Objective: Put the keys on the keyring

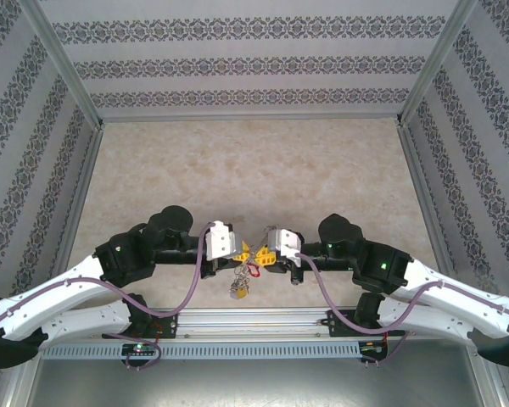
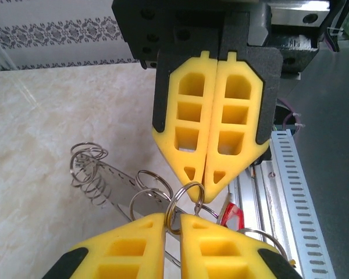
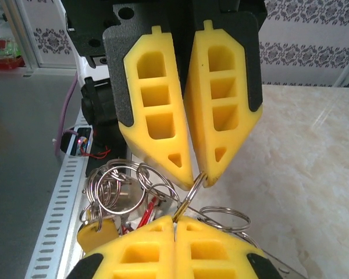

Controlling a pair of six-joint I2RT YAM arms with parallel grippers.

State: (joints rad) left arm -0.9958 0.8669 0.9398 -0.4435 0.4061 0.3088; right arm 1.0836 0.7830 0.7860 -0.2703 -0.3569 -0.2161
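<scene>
Currently you have both arms folded inward over the near edge of the beige marble-patterned table (image 1: 254, 170), the two grippers meeting nose to nose close to the grey perforated metal rail (image 3: 58, 203).

Your right gripper (image 3: 175, 224) has its yellow ribbed fingers (image 3: 157, 229) pressed flat together. The thin silver wire keyring (image 3: 189, 196) comes straight out of the seam between them, so that side is clamped on the ring.

Your left gripper (image 2: 173, 221) meets the same ring from the opposite side. Its yellow fingers (image 2: 142, 229) stand a narrow slit apart with the wire running through the slit. You cannot tell from these views whether the pads press on the wire or merely flank it.

So the keyring sits in the air between the two sets of fingertips, off the table, seen nearly edge-on from the right wrist.

Under it hangs a dangling bunch (image 1: 240, 281) of smaller silver split rings (image 3: 119, 189) and a yellow plastic tag (image 3: 96, 232).

You can find the small key with a red oblong plastic tag (image 2: 232, 214) low down, just beside the right fingertips and next to the rail. Its metal blade is hidden, and you cannot tell whether it is threaded on the keyring.
</scene>
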